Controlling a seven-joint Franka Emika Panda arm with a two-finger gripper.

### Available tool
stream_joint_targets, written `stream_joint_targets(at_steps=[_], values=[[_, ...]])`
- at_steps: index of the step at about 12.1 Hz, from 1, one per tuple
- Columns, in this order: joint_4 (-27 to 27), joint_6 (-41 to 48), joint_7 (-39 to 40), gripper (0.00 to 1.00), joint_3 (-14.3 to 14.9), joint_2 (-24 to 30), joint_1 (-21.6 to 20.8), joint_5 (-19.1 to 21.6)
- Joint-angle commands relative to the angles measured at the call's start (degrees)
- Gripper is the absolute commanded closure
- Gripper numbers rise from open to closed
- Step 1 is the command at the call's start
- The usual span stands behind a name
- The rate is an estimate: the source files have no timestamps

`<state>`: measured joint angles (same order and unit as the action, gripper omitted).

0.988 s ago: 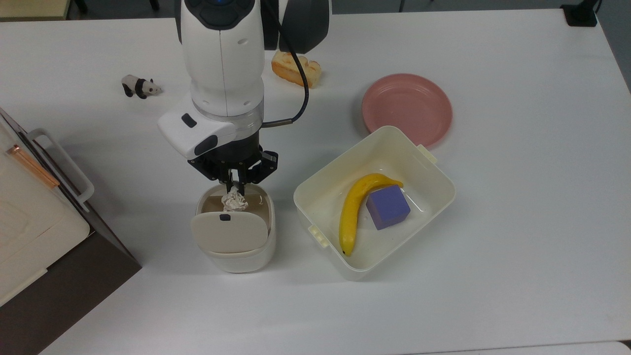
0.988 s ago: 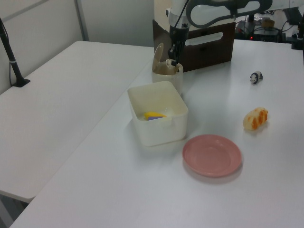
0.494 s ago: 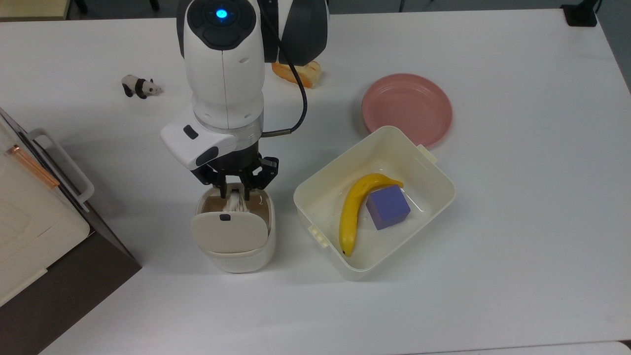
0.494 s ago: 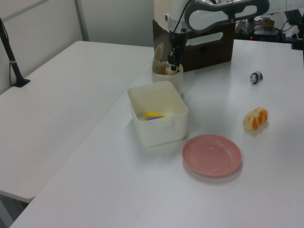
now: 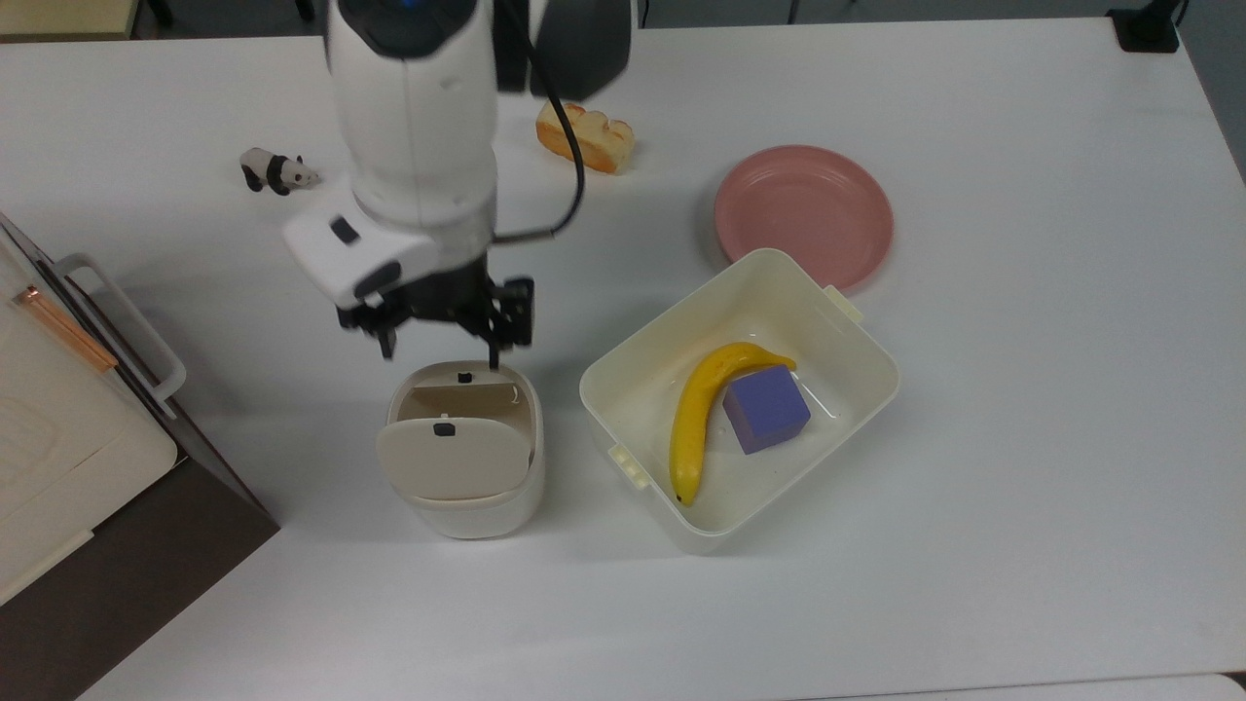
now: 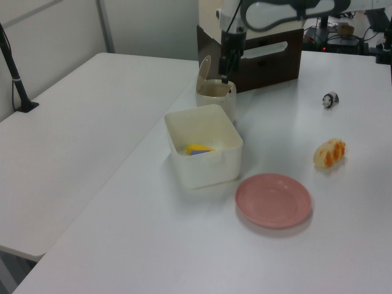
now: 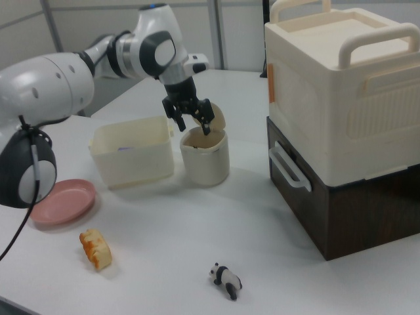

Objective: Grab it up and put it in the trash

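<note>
The small cream bin (image 5: 465, 511) stands on the white table with its flap lid (image 5: 450, 458) tilted up and its tan inside showing. The crumpled paper ball is out of sight; I see none of it in the bin's opening or between my fingers. My gripper (image 5: 440, 349) hangs open just above the bin's far rim, holding nothing. In the right view the gripper (image 7: 191, 123) sits over the bin (image 7: 205, 161) with its fingers spread. In the left view the gripper (image 6: 225, 68) is above the bin (image 6: 217, 93).
A larger cream tub (image 5: 857, 389) with a banana (image 5: 696, 414) and a purple cube (image 5: 766, 409) stands right of the bin in the top view. Behind lie a pink plate (image 5: 803, 212), a bread piece (image 5: 584, 136) and a panda figurine (image 5: 275, 171). A cream case on a dark box (image 7: 341, 131) is close by.
The gripper lowered the paper ball into the bin, opened and let it go, then rose and shifted slightly toward the top view's left. The ball has dropped out of sight.
</note>
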<state>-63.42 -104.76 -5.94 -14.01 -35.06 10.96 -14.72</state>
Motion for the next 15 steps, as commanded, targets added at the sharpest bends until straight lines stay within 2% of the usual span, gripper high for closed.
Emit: stream_joint_targets(at_steps=[1, 3, 5, 8, 11, 12, 13, 15], values=[[-4.24, 6.49, 7.07, 0.07, 0.39, 10.42, 3.70, 7.05], [-5.57, 10.16, 9.97, 0.05, 0.82, 15.26, 5.20, 10.67], [-12.13, 10.45, 10.69, 0.00, 1.26, 20.88, 5.47, 12.52], [-19.09, 10.54, 10.69, 0.00, 4.24, 28.88, 4.68, 16.73], [-22.96, 10.80, 11.12, 0.00, 5.39, 33.55, 3.54, 16.83], [-25.24, 10.45, 12.96, 0.00, 6.96, 35.22, 2.49, 16.92], [-25.87, 10.45, 15.50, 0.00, 8.28, 35.67, 1.61, 17.09], [-25.96, 10.36, 15.26, 0.00, 8.56, 35.59, 0.38, 16.92]])
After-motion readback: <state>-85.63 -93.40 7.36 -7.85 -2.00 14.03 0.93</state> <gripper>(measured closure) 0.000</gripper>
